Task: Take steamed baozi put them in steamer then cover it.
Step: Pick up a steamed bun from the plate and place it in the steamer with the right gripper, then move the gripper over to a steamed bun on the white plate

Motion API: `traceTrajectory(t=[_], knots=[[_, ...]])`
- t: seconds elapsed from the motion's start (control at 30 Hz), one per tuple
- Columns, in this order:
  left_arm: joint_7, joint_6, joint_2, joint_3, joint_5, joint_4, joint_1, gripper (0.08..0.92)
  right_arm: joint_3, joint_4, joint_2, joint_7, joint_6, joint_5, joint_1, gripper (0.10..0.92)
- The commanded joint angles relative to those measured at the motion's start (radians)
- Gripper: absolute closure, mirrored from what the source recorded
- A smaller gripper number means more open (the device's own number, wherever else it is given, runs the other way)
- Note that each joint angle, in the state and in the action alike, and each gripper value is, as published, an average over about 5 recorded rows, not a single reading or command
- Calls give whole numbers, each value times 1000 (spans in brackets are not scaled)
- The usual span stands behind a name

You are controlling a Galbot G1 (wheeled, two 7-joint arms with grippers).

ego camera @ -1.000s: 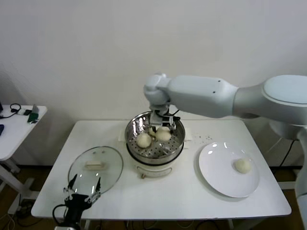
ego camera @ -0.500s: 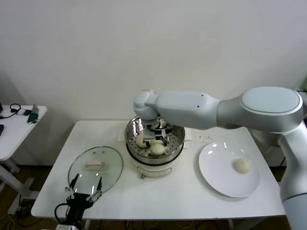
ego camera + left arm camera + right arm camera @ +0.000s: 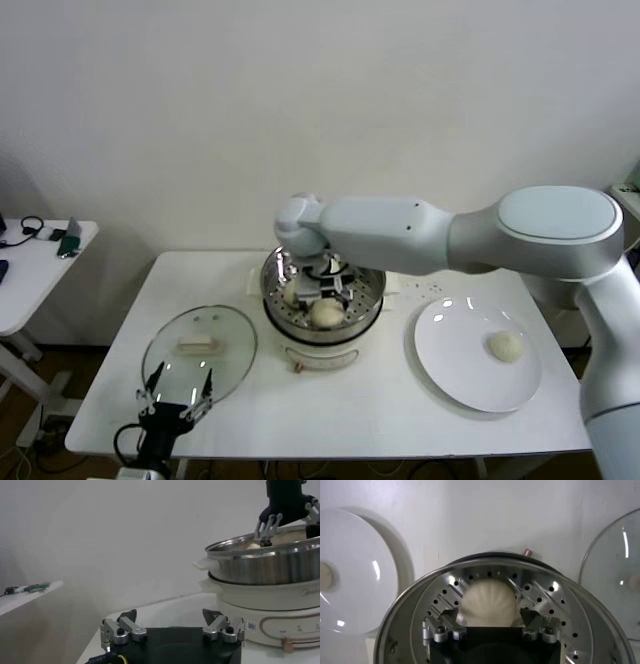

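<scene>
The right gripper [image 3: 489, 626], fingers apart around a baozi [image 3: 487, 602] at centre frame in the steamer [image 3: 560, 610], had not yet gripped something that looked soft and light, best gripped gently at its sides.

Hidden / cut off

R arm [image 3: 420, 232] is covering the far rim of the steamer [image 3: 323, 300] in head view; right gripper [image 3: 322, 290] is sitting down inside, masking part of the baozi [image 3: 327, 313] there. In wrist view the baozi [image 3: 487, 603] is partly hiding behind the fingers [image 3: 532, 622]. Glass lid [image 3: 615, 575] & plate [image 3: 351, 575] are running off frame edges.
</scene>
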Motion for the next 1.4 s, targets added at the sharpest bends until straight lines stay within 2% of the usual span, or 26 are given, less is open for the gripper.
traceTrajectory(t=[0.03, 0.2, 0.27, 0.57, 0.7, 0.9, 1.1, 1.4], knots=[[0, 1, 0, 0, -1, -1, -1, 177, 33, 8, -29, -8, -2, 2, 27, 203], [0, 2, 4, 0, -1, -2, -8, 177, 65, 4, -109, 3, -39, 23, 89, 203], [0, 2, 6, 2, -1, -3, -12, 177, 47, 3, -161, 32, -109, 69, 119, 203], [-1, 7, 11, 14, -1, -11, -25, 177, -145, 62, -446, 215, -578, 464, 246, 203], [-2, 6, 11, 11, -3, -12, -29, 177, -146, 85, -556, 217, -684, 571, 237, 203], [-2, 7, 12, 2, -9, -18, -28, 177, -107, 66, -706, 170, -689, 515, 159, 203], [-2, 12, 11, -16, -12, -32, -20, 177, 54, 37, -836, 154, -649, 352, -70, 202], [-3, 22, -1, -23, -1, -39, -17, 177, 296, -3, -908, 150, -620, 202, -355, 203]])
